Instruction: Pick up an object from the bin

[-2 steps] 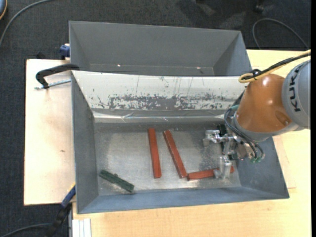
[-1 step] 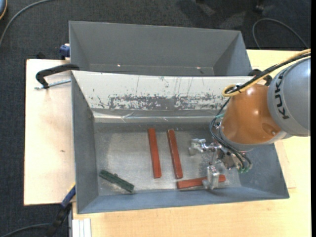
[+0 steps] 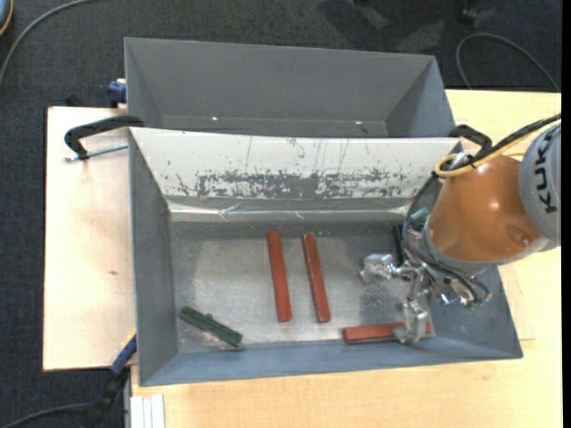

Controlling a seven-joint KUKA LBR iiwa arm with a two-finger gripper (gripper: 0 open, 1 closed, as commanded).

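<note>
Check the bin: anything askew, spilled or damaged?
Nothing spilled, but the bin's white sloping panel is scratched and worn. The dark green bar lies askew in the front left corner; two long red-brown bars lie parallel mid-floor. The gripper is at another red-brown bar, front right.

The arm (image 3: 546,181) is pale grey, with black letters on its side, of which "KU" can be read. A smooth, rounded orange cover (image 3: 477,221) wraps the wrist. Yellow and white cables (image 3: 457,161) loop at the cover's top edge. Below the cover is a silver metal gripper (image 3: 413,321), with thin dark and green wires (image 3: 466,296) bunched beside it.
</note>
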